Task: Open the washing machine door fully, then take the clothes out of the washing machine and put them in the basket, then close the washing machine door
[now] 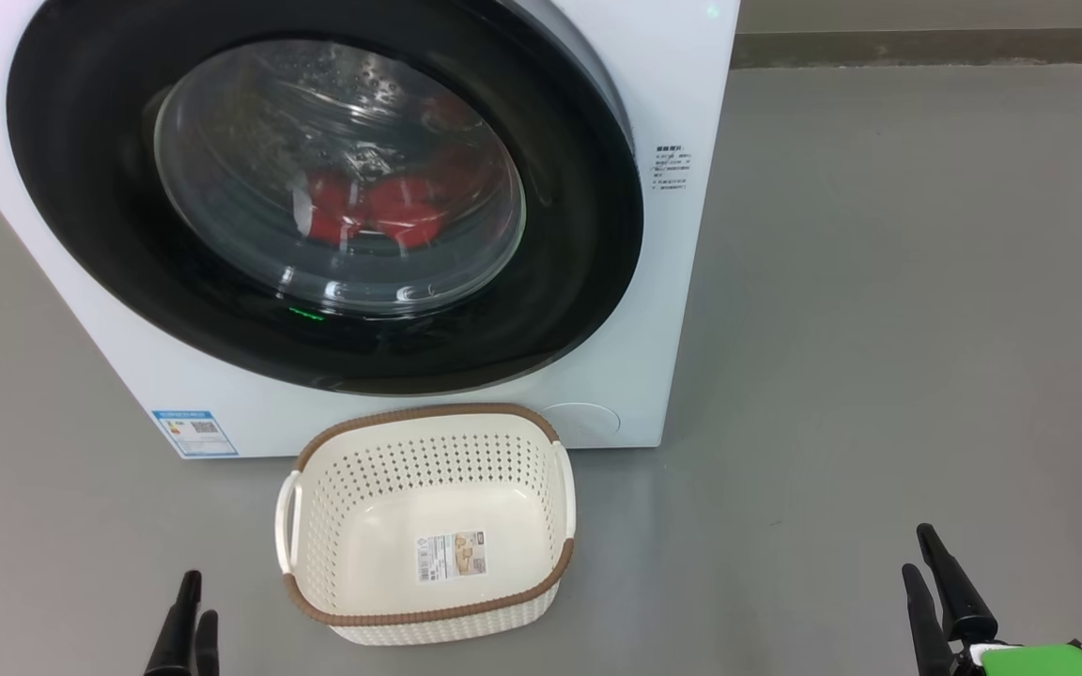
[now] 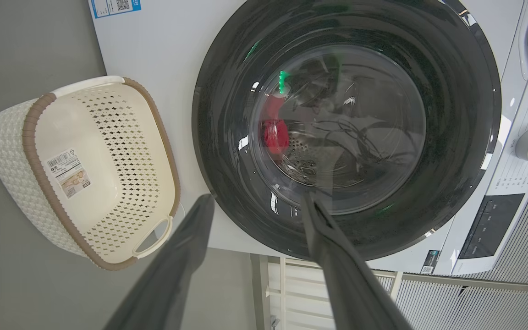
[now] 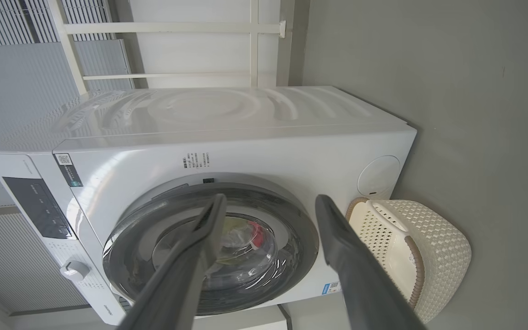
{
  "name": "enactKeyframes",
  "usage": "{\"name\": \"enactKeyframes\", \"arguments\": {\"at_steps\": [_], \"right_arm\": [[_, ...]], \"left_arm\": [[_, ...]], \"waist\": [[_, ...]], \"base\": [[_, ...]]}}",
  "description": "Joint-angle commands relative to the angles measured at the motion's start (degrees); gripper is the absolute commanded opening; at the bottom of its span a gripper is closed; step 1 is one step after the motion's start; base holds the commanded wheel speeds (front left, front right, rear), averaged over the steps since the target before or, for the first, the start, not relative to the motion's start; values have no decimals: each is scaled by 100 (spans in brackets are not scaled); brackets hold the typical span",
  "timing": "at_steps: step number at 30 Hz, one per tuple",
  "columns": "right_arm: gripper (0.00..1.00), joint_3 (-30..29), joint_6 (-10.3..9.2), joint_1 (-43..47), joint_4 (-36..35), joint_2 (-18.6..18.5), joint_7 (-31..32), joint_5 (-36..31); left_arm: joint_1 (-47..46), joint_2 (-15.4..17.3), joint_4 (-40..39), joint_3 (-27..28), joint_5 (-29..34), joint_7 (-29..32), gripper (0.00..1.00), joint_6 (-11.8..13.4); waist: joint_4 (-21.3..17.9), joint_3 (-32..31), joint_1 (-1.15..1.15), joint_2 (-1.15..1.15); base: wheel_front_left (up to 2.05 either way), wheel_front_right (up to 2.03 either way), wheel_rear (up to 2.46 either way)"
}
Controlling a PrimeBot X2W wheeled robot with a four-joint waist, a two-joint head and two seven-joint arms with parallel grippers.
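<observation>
Step one pending: with left claw (image 1: 198,601) and right claw (image 1: 917,554) spread empty, I must hook the washing machine door (image 1: 90,188) by its rim.

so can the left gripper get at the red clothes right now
Probably not: the washing machine door covers the opening, so its glass stands between the left gripper and the clothes.

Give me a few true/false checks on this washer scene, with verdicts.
1. The door stands wide open. False: the washing machine door is only slightly ajar.
2. The basket is empty. True.
3. Red clothes lie inside the washing machine. True.
4. The left gripper grips the basket. False: the left gripper is open, apart from it.
5. The basket sits atop the machine. False: it stands on the floor before it.
</observation>
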Motion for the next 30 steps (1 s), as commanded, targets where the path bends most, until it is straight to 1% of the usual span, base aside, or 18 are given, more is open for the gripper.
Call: {"name": "enactKeyframes", "arguments": {"at_steps": [1, 3, 7, 11, 19, 30], "right_arm": [[100, 49, 0, -124, -163, -40, -59, -34], [100, 77, 0, -121, -180, -50, -93, -63], [100, 144, 0, -116, -210, -96, -168, -177], [100, 192, -1, -124, -226, -128, -225, -302], [100, 329, -1, -141, -270, -206, -362, -761], [100, 574, -1, -182, -301, -313, -546, -1583]], "left_arm": [[-162, 92, -181, 1, 64, -50, 100, -4], [-157, 110, -205, -19, 105, -86, 100, -4], [-145, 159, -245, -57, 260, -157, 100, -5], [-145, 172, -284, -58, 444, -209, 100, -5], [-119, 178, -427, -86, 1206, -345, 100, -7], [-63, 178, -564, -137, 2224, -532, 100, -8]], "waist": [[4, -7, 8, 0], [7, -15, 13, 0], [12, -6, 1, 0], [16, -2, 0, 0], [29, 0, 0, 0], [40, -7, 0, 0]], "base": [[0, 0, 0], [0, 0, 0], [0, 0, 0], [0, 0, 0], [0, 0, 0], [0, 0, 0]]}}
